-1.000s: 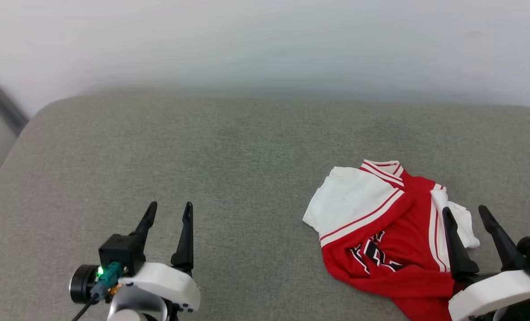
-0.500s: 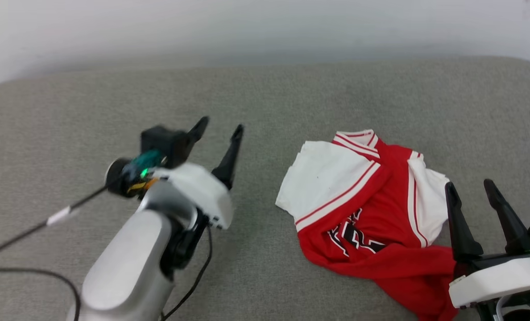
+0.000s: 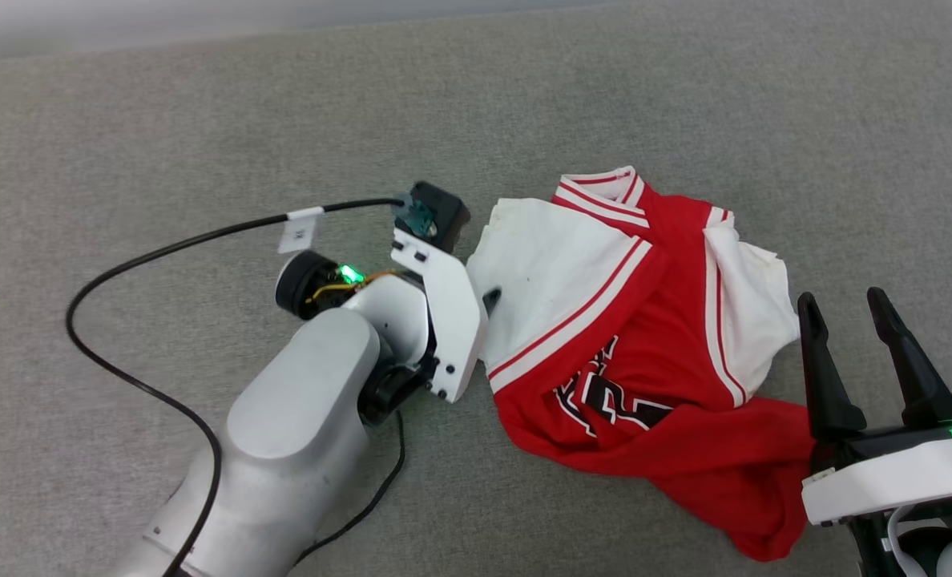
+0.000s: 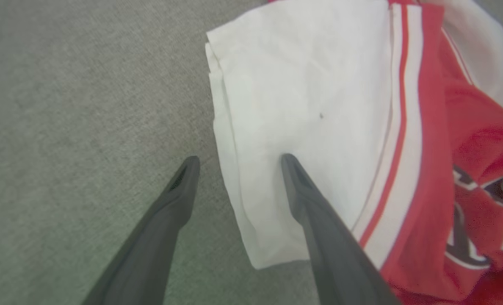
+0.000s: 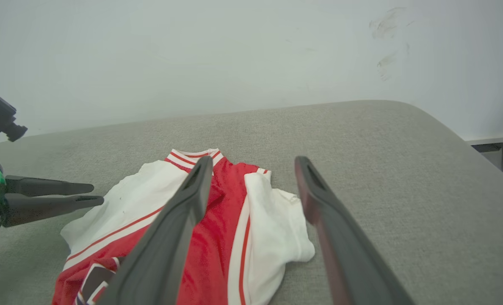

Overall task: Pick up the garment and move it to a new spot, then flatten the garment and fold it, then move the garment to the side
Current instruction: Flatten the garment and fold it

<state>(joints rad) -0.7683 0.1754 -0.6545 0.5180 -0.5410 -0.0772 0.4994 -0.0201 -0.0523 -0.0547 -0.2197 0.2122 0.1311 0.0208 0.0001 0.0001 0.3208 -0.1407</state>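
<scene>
The garment (image 3: 644, 336), a red jersey with white sleeves, is lying crumpled on the grey upholstered surface (image 3: 163, 120), right of centre. The left arm (image 3: 308, 401) is reaching across toward it with the wrist bent downward. The left gripper (image 4: 236, 159) is holding its fingers wide, straddling the white sleeve's outer edge: one tip over the sleeve, the other over bare upholstery. The right gripper (image 3: 841, 296) is hovering at the garment's right side, its fingers likewise spread and empty.

One garment (image 3: 644, 336), two claws, left claw (image 4: 239, 157), right claw (image 3: 841, 296), two cables (image 3: 69, 320), one cushion (image 3: 684, 96)
</scene>
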